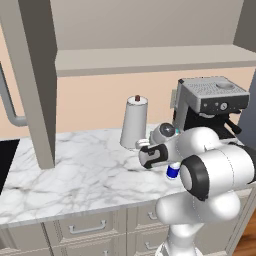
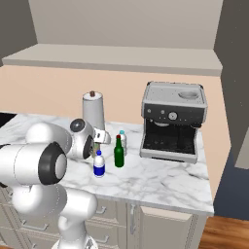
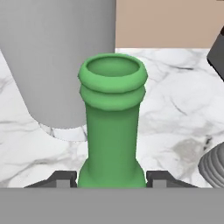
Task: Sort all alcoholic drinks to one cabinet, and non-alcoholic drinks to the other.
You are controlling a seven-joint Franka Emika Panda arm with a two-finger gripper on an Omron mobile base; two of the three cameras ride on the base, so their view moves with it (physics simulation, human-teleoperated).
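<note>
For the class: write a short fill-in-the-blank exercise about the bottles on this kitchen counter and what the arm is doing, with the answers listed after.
1. The end effector has its tips on either side of the neck of a ____ glass bottle.
2. The small white bottle has a ____ label and cap.
3. The dark green bottle stands free on a counter of white ____.

Missing words: green; blue; marble.

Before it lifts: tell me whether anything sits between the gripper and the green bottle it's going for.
Nothing visible does. In the hand view the green bottle neck stands directly between the gripper's two fingertips, which sit at its sides. The paper towel roll stands behind it, not between them.
</note>
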